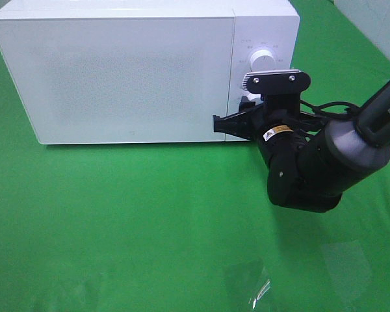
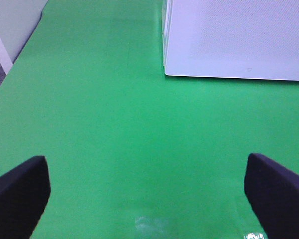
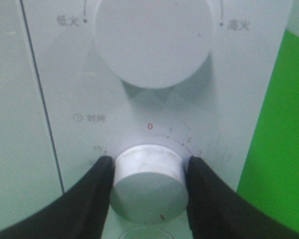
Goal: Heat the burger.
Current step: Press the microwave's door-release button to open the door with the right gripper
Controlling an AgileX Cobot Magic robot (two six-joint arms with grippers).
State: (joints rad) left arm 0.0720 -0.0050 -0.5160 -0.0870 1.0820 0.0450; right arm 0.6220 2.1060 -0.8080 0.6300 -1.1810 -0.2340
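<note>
Two black fingers of right pincer clamped on opposite flanks of white timer knob, gripping it squarely. Around that knob, printed minute marks: red 0, then 1, 2, 3 on one side, 35 on the other; small dark pointer mark on knob's face turned away from the 0. Next along the control panel, larger knob, untouched, flanked by Chinese heat labels. Panel set at right end of white microwave; beside it, closed door, frosted and opaque. Left pincer spread wide, holding nothing, hovering over green counter near microwave's front left corner. Cannot tell where burger is: out of sight in all three views.
</note>
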